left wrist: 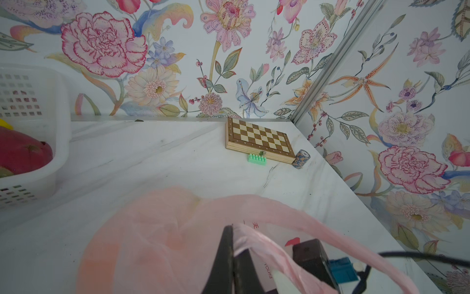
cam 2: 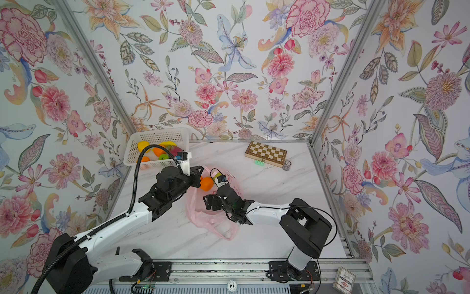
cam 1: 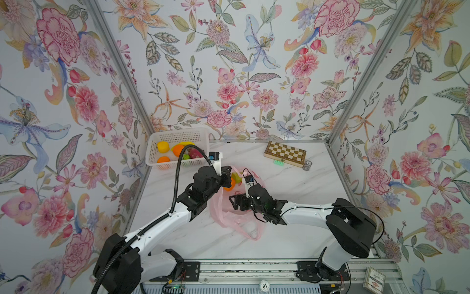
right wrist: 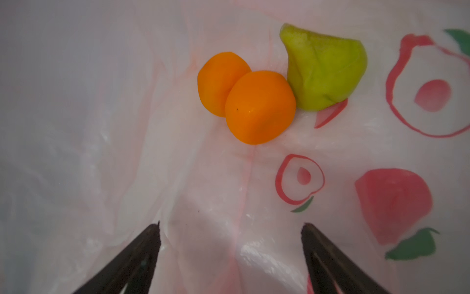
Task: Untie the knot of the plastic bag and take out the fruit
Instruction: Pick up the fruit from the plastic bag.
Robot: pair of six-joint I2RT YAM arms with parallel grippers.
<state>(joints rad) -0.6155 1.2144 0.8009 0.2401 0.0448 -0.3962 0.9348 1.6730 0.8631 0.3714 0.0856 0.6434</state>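
Left hand [left wrist: 231,230] is shut tight on a pink edge of the plastic bag [left wrist: 152,229]. Right hand [right wrist: 230,225] is inside the bag, its two sides wide apart, holding nothing. Two oranges [right wrist: 259,107] and a green fruit [right wrist: 325,71] lie touching in the bag just past it. The bag lies on the white surface [cam 1: 292,229], near the basket [cam 1: 178,135].

I am holding my left pincer [cam 2: 200,177] at the far edge of the pink plastic bag [cam 2: 203,219], which is lying crumpled on the marble table [cam 2: 254,244]. An orange [cam 2: 206,183] is sitting just beside this pincer. My right pincer [cam 2: 211,201] is hanging over the bag's middle. A white basket [cam 2: 132,152] is standing in the far left corner, and a chessboard [cam 2: 265,152] is lying well apart from it.
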